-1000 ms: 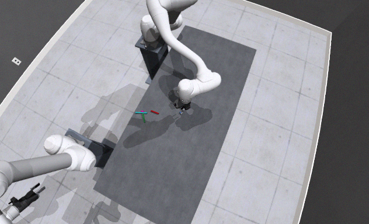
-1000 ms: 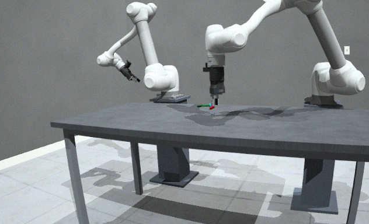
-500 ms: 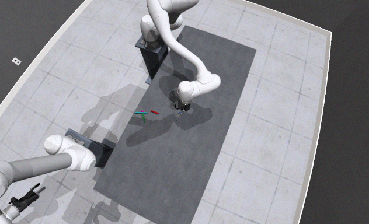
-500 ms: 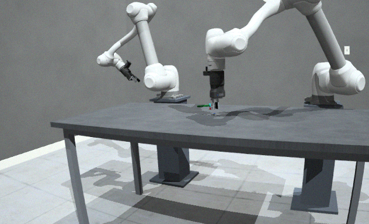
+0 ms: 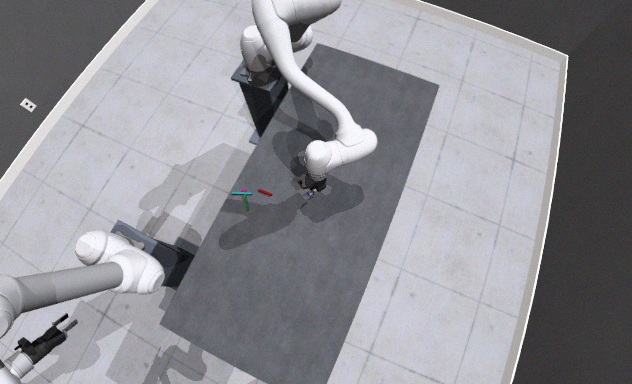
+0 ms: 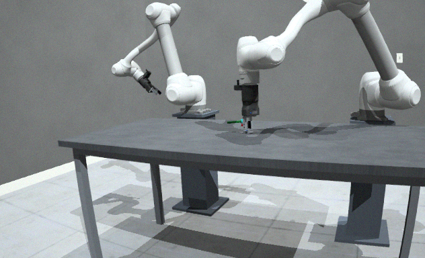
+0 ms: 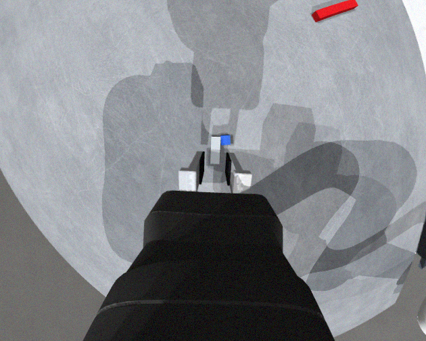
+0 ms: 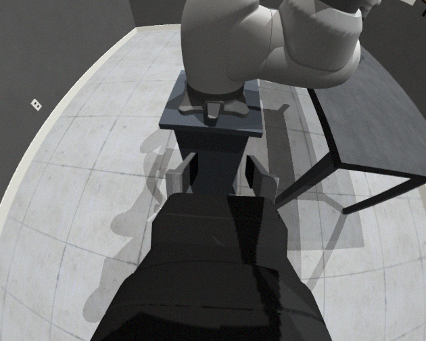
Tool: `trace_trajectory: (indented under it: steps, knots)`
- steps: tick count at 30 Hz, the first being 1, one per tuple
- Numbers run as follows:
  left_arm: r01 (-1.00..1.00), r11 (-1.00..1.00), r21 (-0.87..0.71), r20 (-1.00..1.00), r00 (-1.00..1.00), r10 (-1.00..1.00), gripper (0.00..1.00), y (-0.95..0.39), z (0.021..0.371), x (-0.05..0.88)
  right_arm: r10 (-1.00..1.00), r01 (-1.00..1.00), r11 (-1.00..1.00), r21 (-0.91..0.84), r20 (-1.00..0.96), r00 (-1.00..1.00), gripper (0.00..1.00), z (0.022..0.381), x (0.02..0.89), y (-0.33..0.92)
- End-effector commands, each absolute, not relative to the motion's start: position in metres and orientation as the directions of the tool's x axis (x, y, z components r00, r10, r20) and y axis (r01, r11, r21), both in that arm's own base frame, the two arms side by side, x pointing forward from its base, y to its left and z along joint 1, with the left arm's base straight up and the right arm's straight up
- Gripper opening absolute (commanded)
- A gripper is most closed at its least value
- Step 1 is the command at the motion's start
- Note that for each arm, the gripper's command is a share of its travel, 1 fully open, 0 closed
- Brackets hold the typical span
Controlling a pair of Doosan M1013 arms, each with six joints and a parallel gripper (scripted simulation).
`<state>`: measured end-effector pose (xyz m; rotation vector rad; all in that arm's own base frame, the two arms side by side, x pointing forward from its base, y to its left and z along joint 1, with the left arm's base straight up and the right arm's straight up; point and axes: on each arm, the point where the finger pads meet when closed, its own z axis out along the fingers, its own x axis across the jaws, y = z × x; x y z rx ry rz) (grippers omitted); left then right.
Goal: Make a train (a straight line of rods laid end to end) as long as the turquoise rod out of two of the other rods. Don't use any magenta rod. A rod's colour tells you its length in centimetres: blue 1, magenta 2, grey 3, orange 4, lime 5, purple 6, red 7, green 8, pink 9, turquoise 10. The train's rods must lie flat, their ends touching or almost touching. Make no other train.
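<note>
My left gripper [image 5: 313, 191] [image 6: 247, 129] [image 7: 215, 162] points down close above the table, fingers part open and holding nothing. A short light grey rod [image 7: 215, 147] lies in line with the gap between its fingers. A blue rod [image 7: 225, 139] [image 5: 309, 193] lies against the grey rod's side, near its far end. A red rod [image 5: 265, 192] [image 7: 334, 10] lies apart. A turquoise rod [image 5: 237, 193] lies near the table edge, with a magenta rod [image 5: 244, 190] beside it and a green rod [image 5: 246, 204] across from it. My right gripper [image 5: 71, 320] [image 6: 157, 91] [image 8: 222, 164] is open and empty, away from the table.
The dark grey table [image 5: 285, 280] [image 6: 118, 139] carries all the rods. The left arm [image 5: 320, 95] reaches over it and casts shadows around the rods. The right arm [image 5: 70, 282] is off the table's side, beside its pedestal.
</note>
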<state>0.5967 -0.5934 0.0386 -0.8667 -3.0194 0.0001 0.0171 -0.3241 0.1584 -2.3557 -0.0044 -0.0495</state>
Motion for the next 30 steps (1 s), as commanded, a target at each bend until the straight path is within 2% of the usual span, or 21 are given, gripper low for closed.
trace_trajectory:
  steps: [1, 30]
  knots:
    - [0.531, 0.848, 0.0, -0.002, -0.848, 0.531, 0.54, -0.5938, 0.0381, 0.5973, -0.012, 0.018, -0.708, -0.706, 0.038, 0.999, 1.0, 0.1588, 0.0172, -0.3244]
    - [0.531, 0.848, 0.0, -0.002, -0.848, 0.531, 0.54, -0.5938, 0.0343, 0.5973, -0.012, 0.018, -0.708, -0.706, 0.038, 0.999, 1.0, 0.1588, 0.0172, -0.3244]
